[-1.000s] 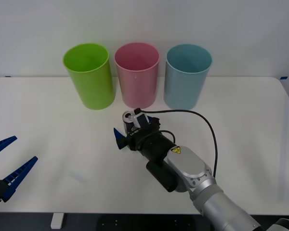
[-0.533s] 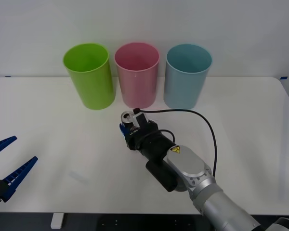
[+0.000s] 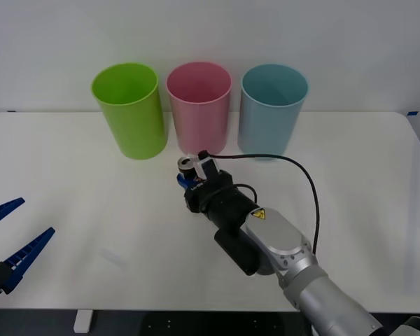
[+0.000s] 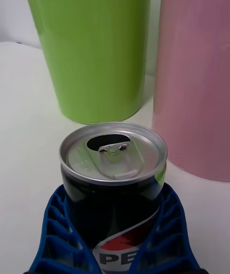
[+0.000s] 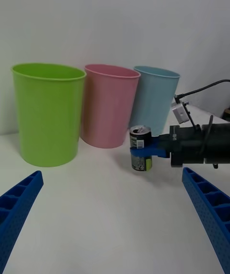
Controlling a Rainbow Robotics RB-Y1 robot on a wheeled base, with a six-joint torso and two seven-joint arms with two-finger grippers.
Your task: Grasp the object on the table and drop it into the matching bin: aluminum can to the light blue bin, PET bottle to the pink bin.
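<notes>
White bench [image 3: 70,161] and pale wall are framing the scene. Compared with a second ago, the right tool [image 3: 187,183] has been closed on the small dark aluminium can [image 3: 189,168], upright before the pink bin [image 3: 199,105]; grasping is judged done. One can and three bins are being counted, light blue bin [image 3: 273,108] included. The left tool [image 3: 10,241] is being held open, idle.

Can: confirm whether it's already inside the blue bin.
No, the can stands on the table, gripped by the right claw, in front of the pink bin.
</notes>
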